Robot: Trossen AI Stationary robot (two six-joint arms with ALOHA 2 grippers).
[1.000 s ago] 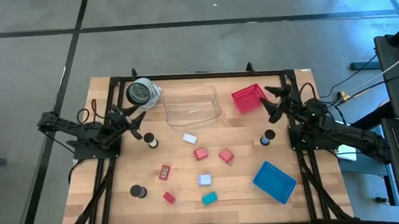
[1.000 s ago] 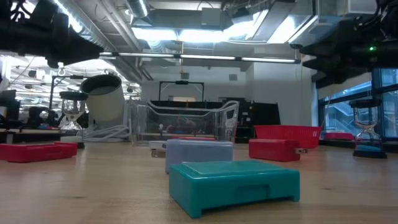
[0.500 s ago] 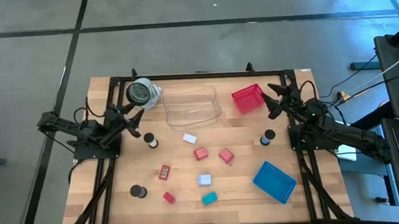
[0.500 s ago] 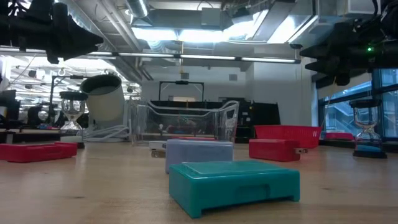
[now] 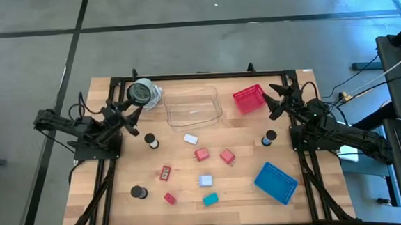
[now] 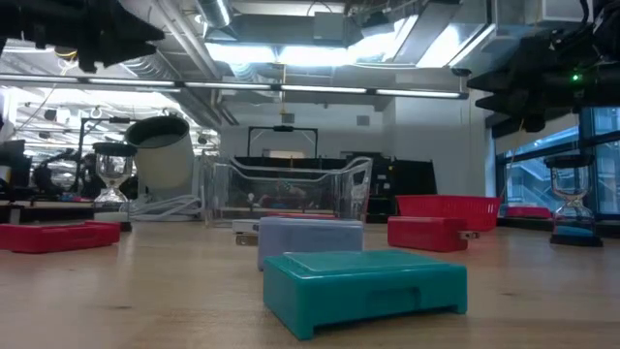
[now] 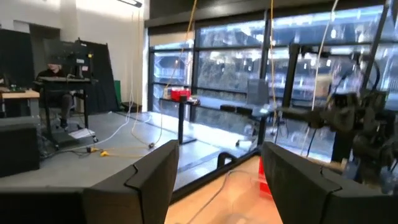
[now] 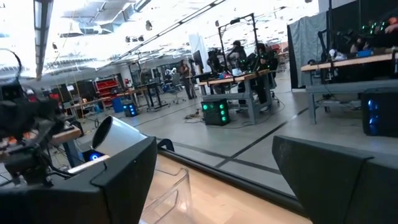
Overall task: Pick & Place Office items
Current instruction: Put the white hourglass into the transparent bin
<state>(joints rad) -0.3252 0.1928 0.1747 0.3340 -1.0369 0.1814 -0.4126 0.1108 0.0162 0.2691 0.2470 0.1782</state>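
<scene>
The left claw point(image 5: 130, 111) hangs with its fingers apart and holds nothing, just beside a small black and white hourglass point(image 5: 150, 140) on the worktop point(image 5: 115, 194). The right claw point(image 5: 274, 100) is wide apart too, near another hourglass point(image 5: 268, 138). The red point(image 5: 202, 154), white point(image 5: 190, 139) and teal point(image 5: 210, 199) blocks lie between both claws

Red block point(image 6: 46, 236), low view: cut off by the frame's left edge.
Teal block point(image 6: 363, 287), low view: blurred; it hides the lower part of the pale-blue block point(image 6: 310, 237) behind it.
Clear bin point(image 8: 166, 193), right wrist view: partly hidden behind a dark finger, cut off at the bottom edge.
Small red pieces point(image 5: 169, 197), high view: too small to tell block from clip.
Red basket point(image 7: 266, 176), left wrist view: mostly hidden behind a finger.
</scene>
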